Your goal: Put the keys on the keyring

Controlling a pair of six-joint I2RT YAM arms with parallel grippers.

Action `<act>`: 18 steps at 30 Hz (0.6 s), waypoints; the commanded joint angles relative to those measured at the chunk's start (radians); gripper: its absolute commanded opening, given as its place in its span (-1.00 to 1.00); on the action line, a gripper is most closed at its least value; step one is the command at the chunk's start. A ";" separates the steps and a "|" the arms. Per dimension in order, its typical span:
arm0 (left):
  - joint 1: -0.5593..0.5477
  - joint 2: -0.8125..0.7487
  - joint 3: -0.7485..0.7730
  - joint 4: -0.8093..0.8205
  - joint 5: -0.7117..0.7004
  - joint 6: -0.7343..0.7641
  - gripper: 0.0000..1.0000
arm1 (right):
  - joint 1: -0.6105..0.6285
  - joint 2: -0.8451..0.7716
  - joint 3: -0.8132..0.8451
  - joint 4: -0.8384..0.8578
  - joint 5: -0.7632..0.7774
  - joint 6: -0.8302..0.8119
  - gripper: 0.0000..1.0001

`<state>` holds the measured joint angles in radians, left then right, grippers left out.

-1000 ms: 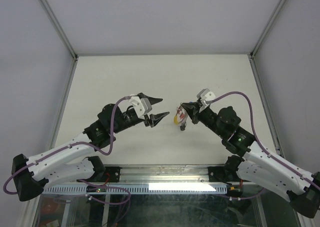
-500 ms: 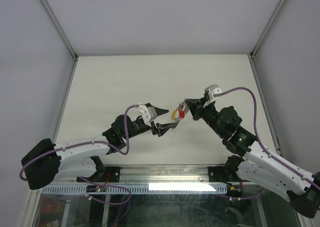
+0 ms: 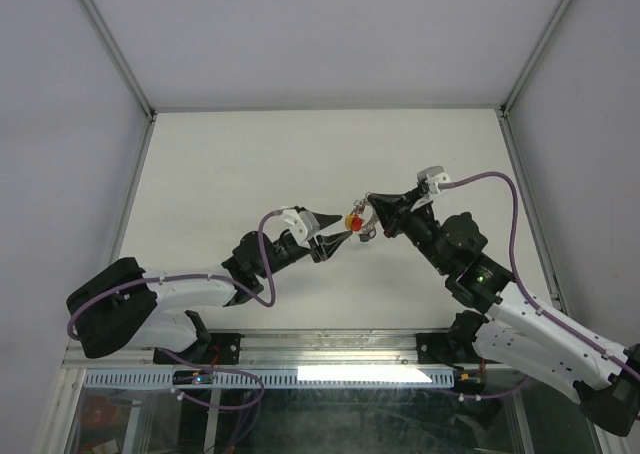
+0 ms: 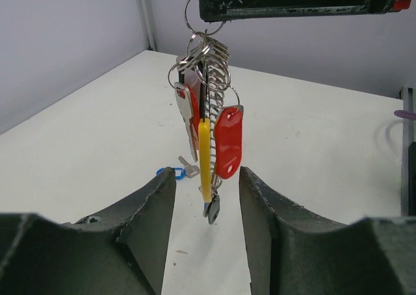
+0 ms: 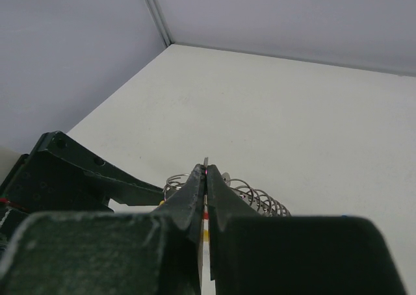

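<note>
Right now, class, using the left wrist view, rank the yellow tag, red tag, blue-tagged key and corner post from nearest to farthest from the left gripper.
1. yellow tag and red tag, hanging right at the left gripper: too close to call.
2. blue-tagged key, lying on the table beyond, slightly left.
3. corner post, far back, upper left.

the coiled keyring (image 4: 213, 67) hangs upright in midair, red- and yellow-tagged keys (image 4: 227, 142) dangling from it; a blue-tagged key (image 4: 174, 172) lies flat on the table (image 4: 97, 132) below.
</note>
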<state>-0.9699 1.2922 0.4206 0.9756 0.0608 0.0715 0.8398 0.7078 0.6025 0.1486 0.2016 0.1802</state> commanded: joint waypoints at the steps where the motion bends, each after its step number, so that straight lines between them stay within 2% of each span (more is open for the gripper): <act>1: -0.010 0.030 0.023 0.121 -0.005 0.017 -0.17 | 0.003 -0.016 0.037 0.122 -0.008 0.050 -1.00; 8: -0.010 0.078 0.022 0.165 -0.010 0.025 -0.28 | 0.003 -0.020 0.033 0.135 -0.029 0.081 -1.00; 14: -0.010 0.088 0.020 0.204 -0.001 0.029 -0.47 | 0.003 -0.029 0.019 0.133 -0.044 0.109 -1.00; 16: -0.010 0.091 0.029 0.209 0.019 0.033 -0.55 | 0.003 -0.035 0.010 0.132 -0.044 0.121 -1.00; 18: -0.010 0.087 0.043 0.204 0.047 0.044 -0.74 | 0.002 -0.044 0.001 0.127 -0.036 0.126 -1.00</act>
<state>-0.9699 1.3849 0.4213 1.1019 0.0582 0.0963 0.8398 0.7002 0.5983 0.1825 0.1677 0.2684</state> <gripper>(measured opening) 0.198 0.007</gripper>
